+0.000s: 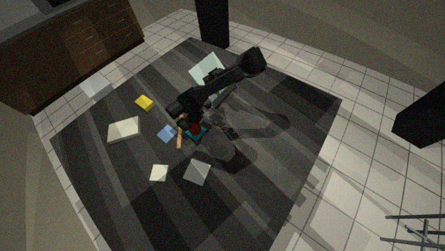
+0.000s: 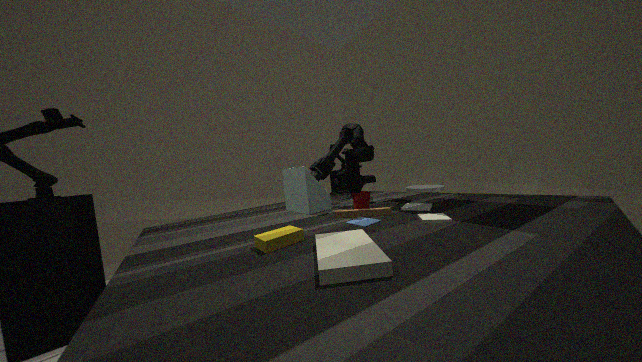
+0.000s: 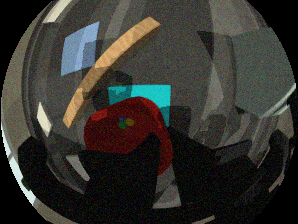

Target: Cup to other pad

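Cup (image 3: pixel 127 129), red and upright with marbles (image 3: pixel 124 123) inside, is pinched at its rim by the gripper (image 1: pixel 188 121), above the teal pad (image 1: pixel 198 134). A blue pad (image 1: pixel 166 133) lies just beyond a wooden stick (image 1: pixel 179 138) that crosses the direct path between them.

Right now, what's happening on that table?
The arm's tool is shut on a red cup with marbles inside, above a teal pad. A wooden stick lies between it and a blue pad. Whether the cup touches the teal pad is unclear.
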